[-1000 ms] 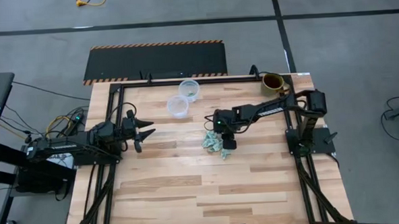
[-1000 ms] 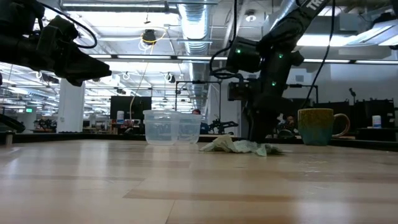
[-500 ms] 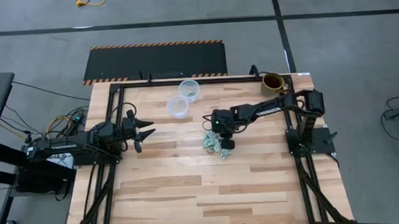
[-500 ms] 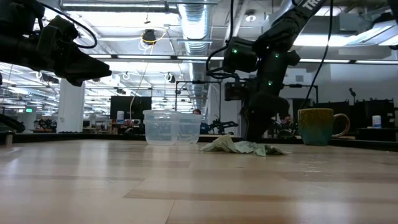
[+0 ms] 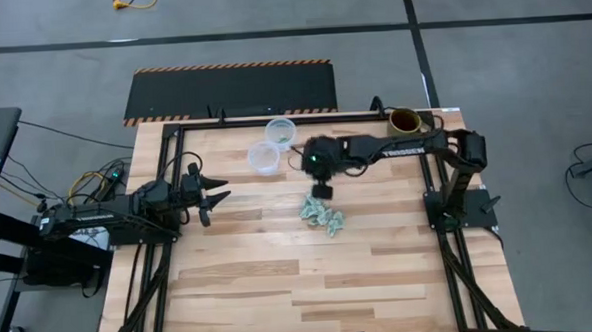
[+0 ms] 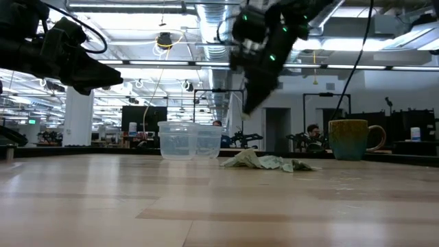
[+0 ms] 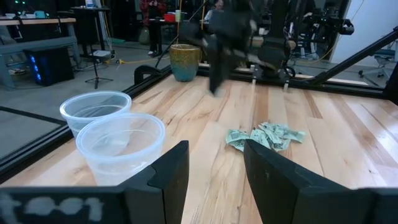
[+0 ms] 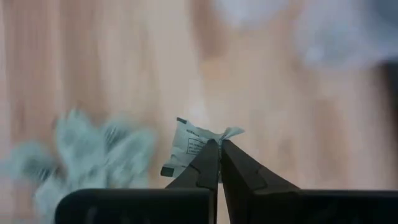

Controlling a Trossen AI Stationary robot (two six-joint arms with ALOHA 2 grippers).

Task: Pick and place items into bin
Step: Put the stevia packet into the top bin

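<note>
A pile of small pale green-and-white wrapped items (image 5: 320, 215) lies mid-table, also in the low view (image 6: 267, 162) and the left wrist view (image 7: 267, 135). My right gripper (image 5: 322, 190) hangs above the table between the pile and two clear plastic cups (image 5: 264, 157) (image 5: 282, 132), shut on one wrapped item (image 8: 189, 146). In the low view it (image 6: 245, 113) is to the right of the cups (image 6: 188, 140), its tips just higher than their rims. My left gripper (image 5: 222, 194) waits at the table's left side, level and open (image 7: 214, 174). My right gripper pinches one wrapped item by its crumpled edge (image 8: 211, 138) between its two fingertips (image 8: 208, 163). The fingers slant downward. The item sticks out past the tips and is lifted clear of the table and the pile.
A teal-green and brown mug (image 5: 405, 121) stands at the far right corner, also in the low view (image 6: 350, 139). The cups stand side by side at the far middle (image 7: 121, 146). Black frame rails (image 5: 175, 141) run along the table's left, far and right sides. Bare wood spreads toward the near edge.
My right gripper has risen from the pile with one item and swung toward the table's far-left, toward the cups, tipping less steeply downward. The rest of the pile has stayed where it was.
</note>
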